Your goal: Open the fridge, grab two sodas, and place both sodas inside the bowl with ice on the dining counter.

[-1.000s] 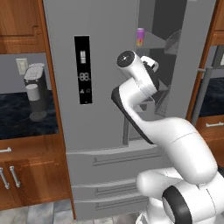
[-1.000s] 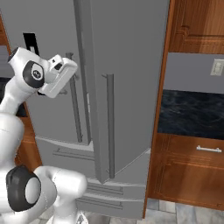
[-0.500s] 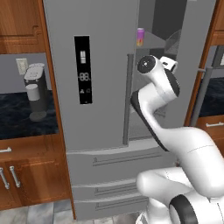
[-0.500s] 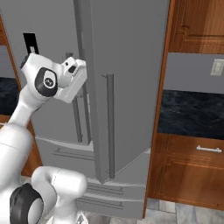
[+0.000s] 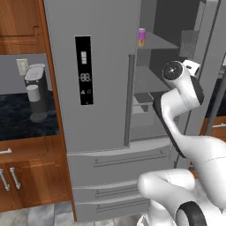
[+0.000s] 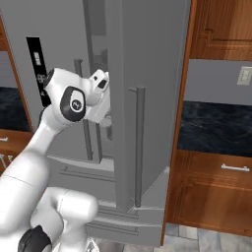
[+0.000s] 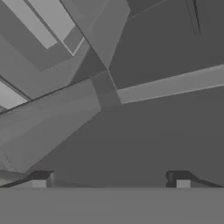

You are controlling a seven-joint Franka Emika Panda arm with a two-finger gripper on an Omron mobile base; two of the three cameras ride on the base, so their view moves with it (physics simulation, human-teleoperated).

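The grey steel fridge (image 5: 103,101) stands with its left door closed and its right door (image 6: 152,88) swung open. One soda (image 5: 141,37), a purple can with an orange lower part, stands on an upper shelf inside. My arm reaches into the open compartment, with the hand (image 5: 190,67) lower than the can and to its right. In the hand view my gripper (image 7: 110,181) is open, its fingertips (image 7: 41,179) far apart with nothing between them, facing grey shelves and inner walls. The bowl and the dining counter are out of view.
A grey coffee maker (image 5: 35,90) sits on the dark counter left of the fridge, above wood cabinets (image 5: 26,176). Fridge drawers (image 5: 119,165) lie below the doors. The open door's bar handle (image 6: 139,147) and more wood cabinets (image 6: 221,192) stand at the right.
My arm has swung to the right, away from the front of the left door and into the open right side of the fridge. The gripper has stayed open.
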